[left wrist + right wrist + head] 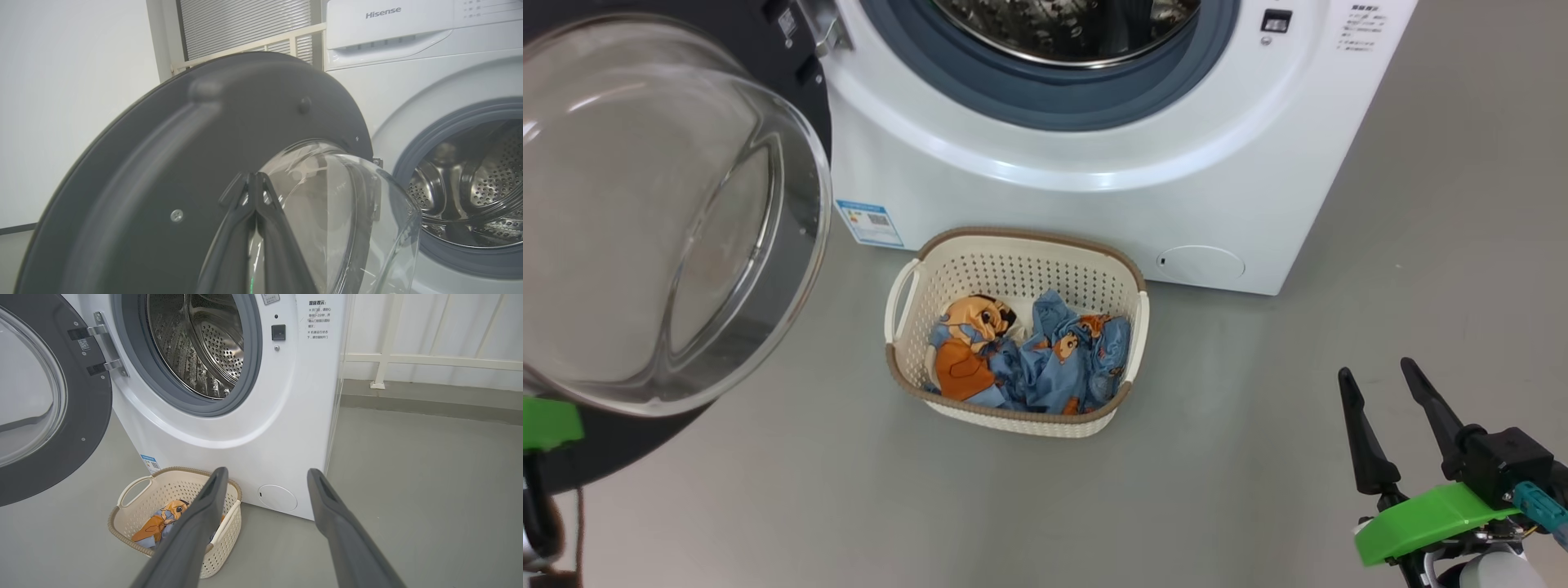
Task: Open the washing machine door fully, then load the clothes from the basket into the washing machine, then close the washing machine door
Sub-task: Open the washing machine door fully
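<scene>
The washing machine (1054, 188) stands with its steel drum (196, 343) exposed. The washing machine door (645, 229) is swung out to the left, glass bowl facing me. My left gripper (254, 176) is shut, its tips against the door's dark inner rim (143, 163) beside the glass, holding nothing. The basket (1013, 269) sits on the floor in front of the machine with the clothes (1029, 351), light-blue with an orange cartoon face, heaped inside. My right gripper (1376, 369) hangs open and empty to the right of the basket, above the floor. In the right wrist view the basket (184, 486) lies below the left finger.
A round filter cap (1201, 263) and a blue label (870, 222) mark the machine's lower front. Grey floor (1258, 457) spreads wide to the right of the basket. A white railing (408, 359) runs along the wall behind the machine's right side.
</scene>
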You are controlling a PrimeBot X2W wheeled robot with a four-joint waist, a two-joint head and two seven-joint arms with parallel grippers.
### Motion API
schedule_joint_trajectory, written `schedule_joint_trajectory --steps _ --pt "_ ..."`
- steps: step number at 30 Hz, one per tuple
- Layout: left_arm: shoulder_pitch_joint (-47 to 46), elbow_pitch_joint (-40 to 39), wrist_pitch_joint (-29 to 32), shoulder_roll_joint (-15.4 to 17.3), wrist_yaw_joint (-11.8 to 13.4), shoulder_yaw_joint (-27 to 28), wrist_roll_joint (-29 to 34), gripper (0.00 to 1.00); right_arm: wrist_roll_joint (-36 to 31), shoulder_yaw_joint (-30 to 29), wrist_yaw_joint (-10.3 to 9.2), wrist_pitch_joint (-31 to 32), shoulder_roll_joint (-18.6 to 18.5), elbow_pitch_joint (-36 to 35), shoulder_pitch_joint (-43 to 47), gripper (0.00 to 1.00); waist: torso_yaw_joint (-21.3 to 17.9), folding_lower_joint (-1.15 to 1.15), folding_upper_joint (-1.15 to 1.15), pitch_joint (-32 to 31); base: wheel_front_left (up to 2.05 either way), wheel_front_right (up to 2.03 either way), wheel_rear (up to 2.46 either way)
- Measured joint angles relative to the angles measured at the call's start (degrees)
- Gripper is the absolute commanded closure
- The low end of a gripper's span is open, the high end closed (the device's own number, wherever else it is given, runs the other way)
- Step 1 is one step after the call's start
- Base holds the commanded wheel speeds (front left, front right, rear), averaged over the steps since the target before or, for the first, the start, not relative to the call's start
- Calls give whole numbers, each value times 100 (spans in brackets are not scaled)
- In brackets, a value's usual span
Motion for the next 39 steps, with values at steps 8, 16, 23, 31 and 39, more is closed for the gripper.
schedule_joint_trajectory --steps 8,16,23,31,39 --pt "311 -786 -1 -142 -54 -528 185 100 37 -4 0 0 86 3 127 0 -212 0 0 -199 0 0 0" --pt "876 -1325 -1 -310 -76 -1016 169 100 110 -12 0 0 187 -31 132 0 -549 0 0 -308 0 0 0" --pt "1454 -1402 -1 -404 -80 -1429 102 100 111 -32 0 0 237 -96 151 0 -861 -1 0 -349 0 0 0" --pt "1763 -1199 0 -472 -42 -1522 75 100 111 -34 0 0 285 -213 230 0 -1210 0 0 -391 0 0 0" --pt "2270 -954 1 -510 115 -1653 -18 100 103 -19 0 0 333 -402 249 0 -1542 0 0 -484 0 0 0"
